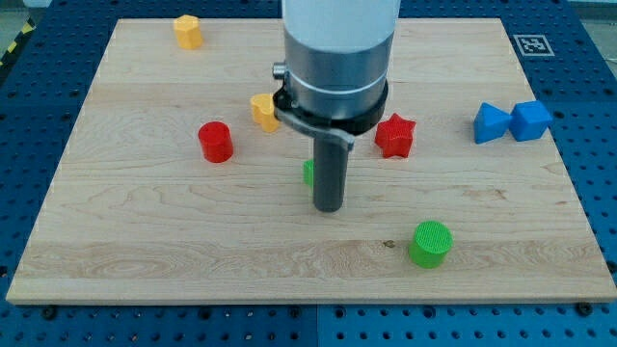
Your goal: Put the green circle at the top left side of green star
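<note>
green circle (430,243) sits nearest the view's bottom, a ribbed round block lying on the wooden board (145,251), well apart from everything else. from it, my tip (329,207) stands at about ten o'clock, its dark rod planted on the board with a clear gap between the two. there is no hand to spread or pinch: the arm ends in this bare rod, touching neither the circle nor any red block.

just at the tip's ten o'clock, a small green piece (308,173) peeks out from behind the rod; it is mostly hidden, so i cannot tell its shape. it seems to touch the rod or lie just beside it.

farther up, the red cylinder (216,142) lies at nine o'clock of the rod and the red star (394,136) at about two o'clock. a yellow block (263,112) sits just beside the arm's grey collar (333,87), partly covered by it. at the view's right, two blue blocks (511,121) touch each other. farthest off, at the board's eleven o'clock corner, is a yellow-orange block (188,31).
</note>
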You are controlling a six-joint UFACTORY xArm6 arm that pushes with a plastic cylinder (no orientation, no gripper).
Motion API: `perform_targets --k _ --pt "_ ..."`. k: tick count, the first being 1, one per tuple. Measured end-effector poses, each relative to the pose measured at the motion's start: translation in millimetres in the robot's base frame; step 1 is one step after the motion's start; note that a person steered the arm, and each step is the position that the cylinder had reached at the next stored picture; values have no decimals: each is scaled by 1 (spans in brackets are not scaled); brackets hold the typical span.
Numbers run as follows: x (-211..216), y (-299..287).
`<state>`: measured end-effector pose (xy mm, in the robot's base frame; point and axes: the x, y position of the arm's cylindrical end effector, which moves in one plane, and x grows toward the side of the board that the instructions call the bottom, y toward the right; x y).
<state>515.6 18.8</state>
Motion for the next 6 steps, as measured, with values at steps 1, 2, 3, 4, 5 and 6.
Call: perform_targets --k 1,2,3,4,5,6 --pt "-10 7" --pt "5 9" --pt "41 19" --pt "42 59" --pt "42 118" --pt "41 201"
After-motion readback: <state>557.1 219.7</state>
